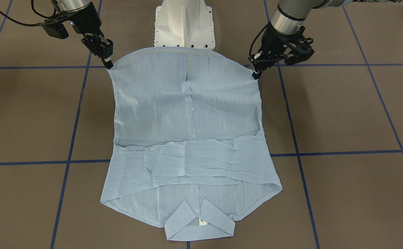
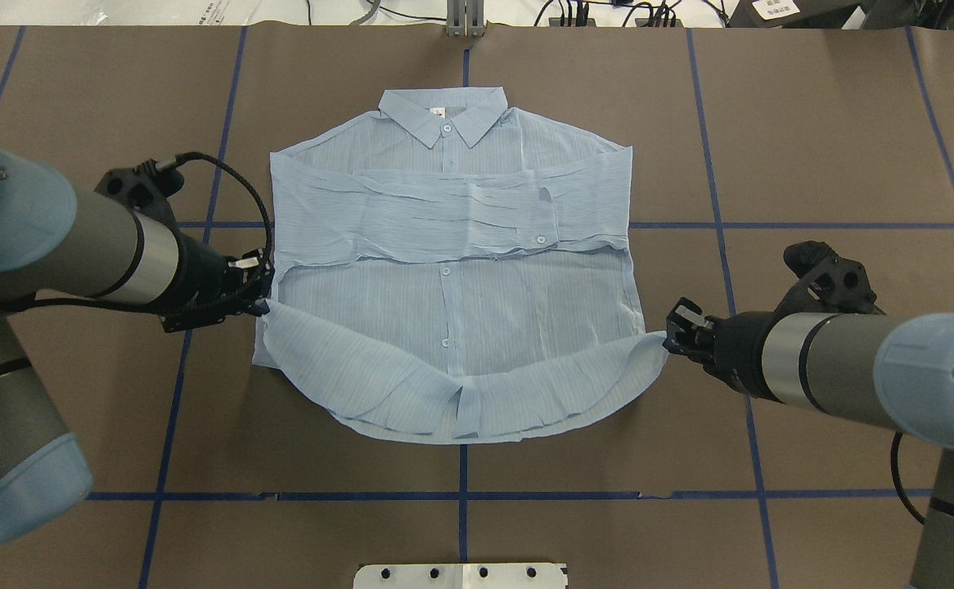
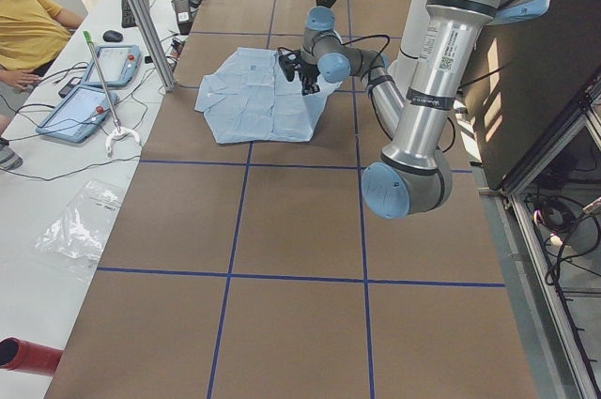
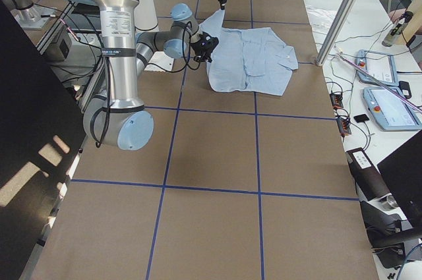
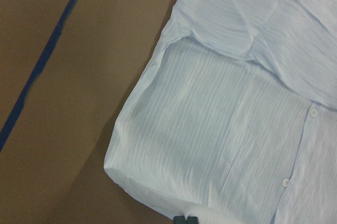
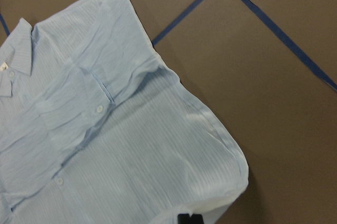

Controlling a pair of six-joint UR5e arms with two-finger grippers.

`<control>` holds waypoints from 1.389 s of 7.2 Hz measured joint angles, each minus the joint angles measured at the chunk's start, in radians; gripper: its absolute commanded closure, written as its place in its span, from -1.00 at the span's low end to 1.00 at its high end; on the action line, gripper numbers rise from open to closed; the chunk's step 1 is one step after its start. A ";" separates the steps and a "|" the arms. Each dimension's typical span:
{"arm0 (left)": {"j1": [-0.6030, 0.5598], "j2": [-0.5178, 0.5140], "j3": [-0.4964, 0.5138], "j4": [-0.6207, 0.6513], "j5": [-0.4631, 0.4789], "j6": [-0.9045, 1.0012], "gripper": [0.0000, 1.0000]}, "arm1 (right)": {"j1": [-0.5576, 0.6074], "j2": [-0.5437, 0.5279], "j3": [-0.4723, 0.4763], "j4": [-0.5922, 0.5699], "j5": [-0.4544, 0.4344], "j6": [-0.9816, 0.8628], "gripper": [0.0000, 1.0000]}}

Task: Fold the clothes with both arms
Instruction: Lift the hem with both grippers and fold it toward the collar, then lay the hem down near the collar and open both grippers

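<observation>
a pale blue finely striped button-up shirt [image 2: 452, 245] lies front up in the middle of the brown desk [image 2: 812, 123]. its pointed collar [image 2: 444, 114] is on the side away from the robot, and both sleeves are folded flat across the chest. the hem end, nearest the robot, is raised off the desk.

the black two-finger left claw [image 2: 263, 288] is pinched on one hem corner and the black two-finger right claw [image 2: 675, 334] on the other. the bottom edge hangs between them in a shallow curve while the rest of the cloth lies flat. in the wrist views only the very tips of the fingers show under bunched cloth, so each grip looks closed on the fabric rather than plainly so.

the grey left arm [image 2: 101, 254] and grey right arm [image 2: 821, 360] reach in low from opposite sides. blue tape lines [image 2: 461, 495] cross the desk, one running under the shirt. a white pedestal base [image 1: 184, 27] stands just behind the lifted hem.
</observation>
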 measured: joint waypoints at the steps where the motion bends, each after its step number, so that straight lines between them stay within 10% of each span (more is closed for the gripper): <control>1: -0.047 -0.027 0.020 0.011 -0.007 0.002 1.00 | 0.057 0.044 -0.045 0.000 0.016 -0.017 1.00; 10: -0.233 -0.237 0.639 -0.369 -0.035 0.060 1.00 | 0.300 0.500 -0.645 -0.071 0.078 -0.261 1.00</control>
